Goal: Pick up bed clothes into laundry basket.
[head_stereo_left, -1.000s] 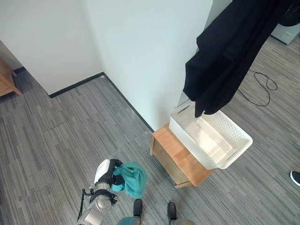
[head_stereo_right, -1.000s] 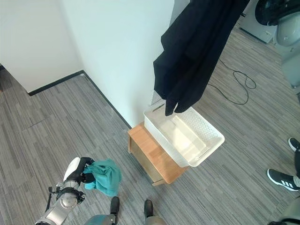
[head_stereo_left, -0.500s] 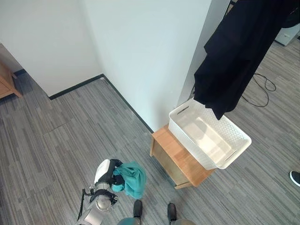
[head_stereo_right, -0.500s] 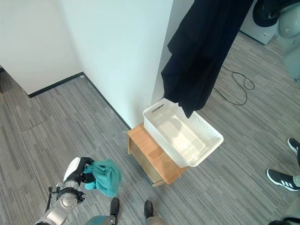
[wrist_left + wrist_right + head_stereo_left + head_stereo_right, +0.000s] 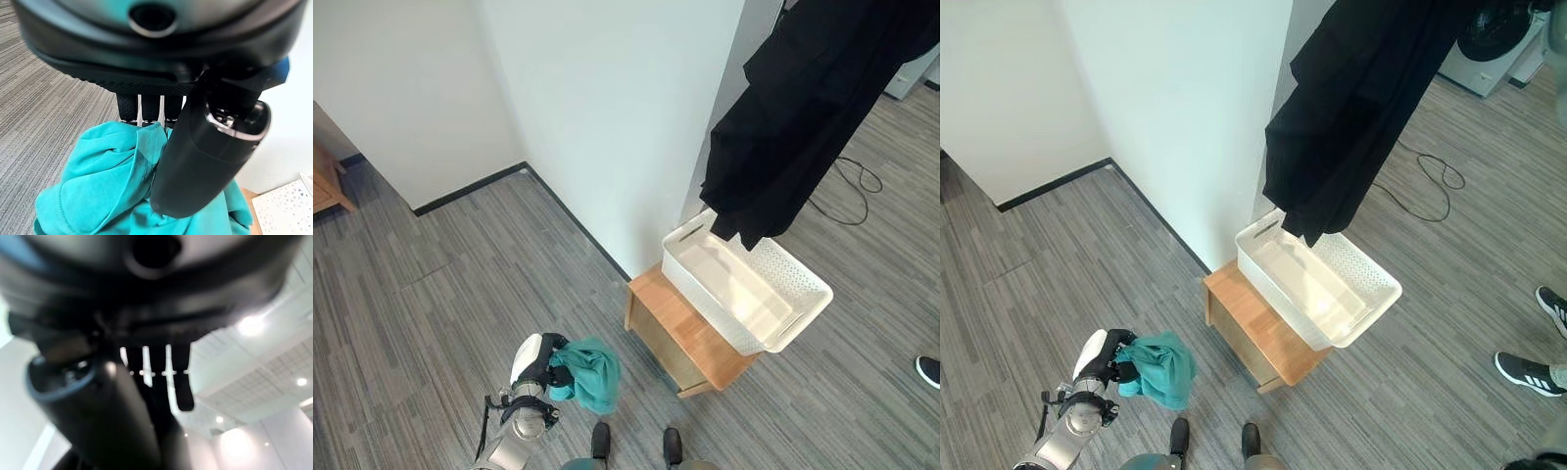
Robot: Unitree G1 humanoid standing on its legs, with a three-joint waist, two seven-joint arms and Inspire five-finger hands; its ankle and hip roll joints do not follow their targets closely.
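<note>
A long black garment hangs down from above the view's top right, its lower end just over the wall-side end of the white laundry basket. The basket sits on a low wooden table. In the right wrist view my right hand is raised toward the ceiling, its fingers and thumb closed with dark cloth between them. Low at the left, my left hand is shut on a bunched teal cloth. The left wrist view shows its thumb pinching that teal cloth against the fingers.
A white wall corner juts out right behind the basket and table. A person's shoes stand on the grey plank floor at the right. A washing machine is at the far top right, wooden furniture at the far left.
The black garment swung to the right over the basket, then back left; its lower end now hangs at the basket's wall-side end. The left hand with the teal cloth has stayed put.
</note>
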